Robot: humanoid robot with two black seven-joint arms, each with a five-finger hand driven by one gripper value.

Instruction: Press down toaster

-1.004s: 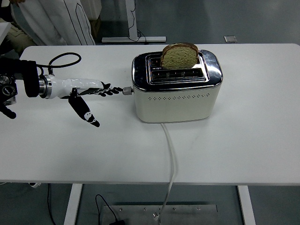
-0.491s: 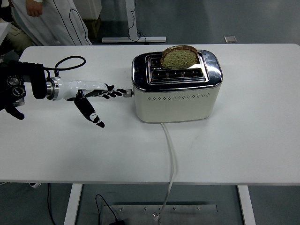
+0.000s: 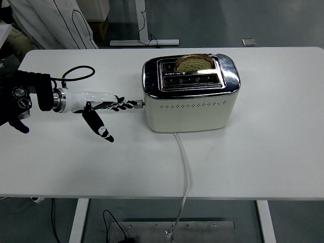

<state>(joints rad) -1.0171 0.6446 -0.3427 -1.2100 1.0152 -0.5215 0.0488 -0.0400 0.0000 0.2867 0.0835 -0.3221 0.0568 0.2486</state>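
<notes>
A cream and chrome toaster (image 3: 191,94) stands in the middle of the white table (image 3: 263,152). A slice of bread (image 3: 193,62) sits low in its back slot, only its top showing. The toaster's lever knob (image 3: 138,105) sticks out of the left end. My left hand (image 3: 112,107) reaches in from the left, its fingers stretched out flat and resting on top of the knob, thumb hanging down toward the table. The hand holds nothing. No right arm shows.
The toaster's white cord (image 3: 185,167) runs from its front over the table's near edge. A black cable (image 3: 76,72) loops behind my left wrist. A person in a white coat (image 3: 50,23) stands at the far left corner.
My left hand moved right and down with the lever knob under its fingertips. The bread has sunk well into the slot.
</notes>
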